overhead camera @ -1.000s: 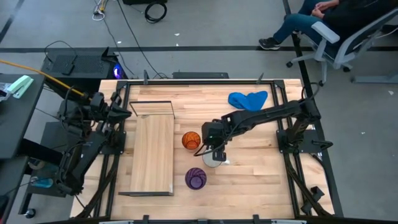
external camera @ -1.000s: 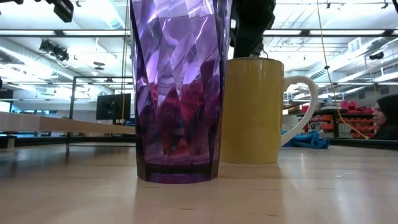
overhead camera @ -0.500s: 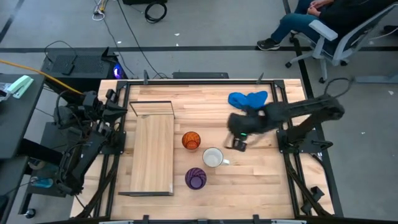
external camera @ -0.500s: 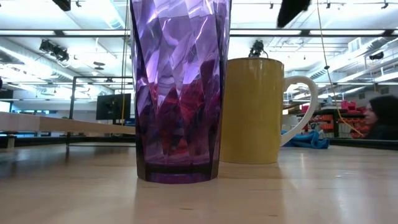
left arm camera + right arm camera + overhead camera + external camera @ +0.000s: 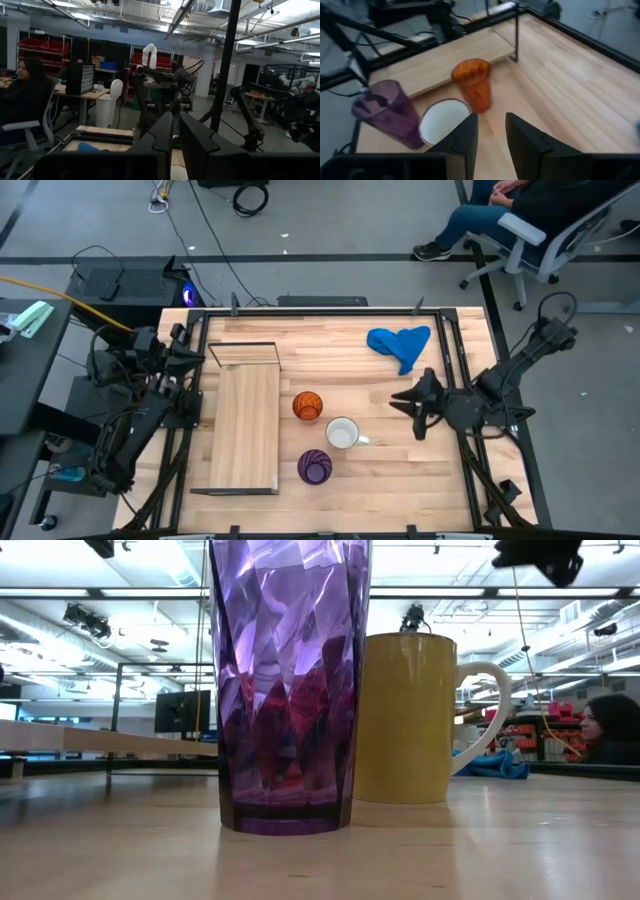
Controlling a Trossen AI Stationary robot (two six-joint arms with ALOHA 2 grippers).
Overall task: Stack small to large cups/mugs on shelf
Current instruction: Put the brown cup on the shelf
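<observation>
Three cups stand upright on their bases on the plank table to the right of the shelf (image 5: 245,430): the orange cup (image 5: 307,406), the white mug (image 5: 343,433) with its handle toward the right edge, and the purple cup (image 5: 315,467) nearest the front. My right gripper (image 5: 406,408) hangs open and empty over the table's right part, well clear of the mug; its wrist view looks down on the orange cup (image 5: 472,82), the mug (image 5: 442,122) and the purple cup (image 5: 387,112). My left gripper (image 5: 176,131) waits off the table's left edge, empty, with a narrow gap between its fingers.
A crumpled blue cloth (image 5: 400,342) lies at the far right of the table. The dark frame rails (image 5: 455,360) border the table. A person sits in an office chair (image 5: 520,225) beyond the far right corner. The board of the shelf (image 5: 450,60) carries nothing.
My right gripper has drawn back from just above the mug toward the table's right edge, turning as it went. It has stayed open and empty. The three cups stand where they stood.
</observation>
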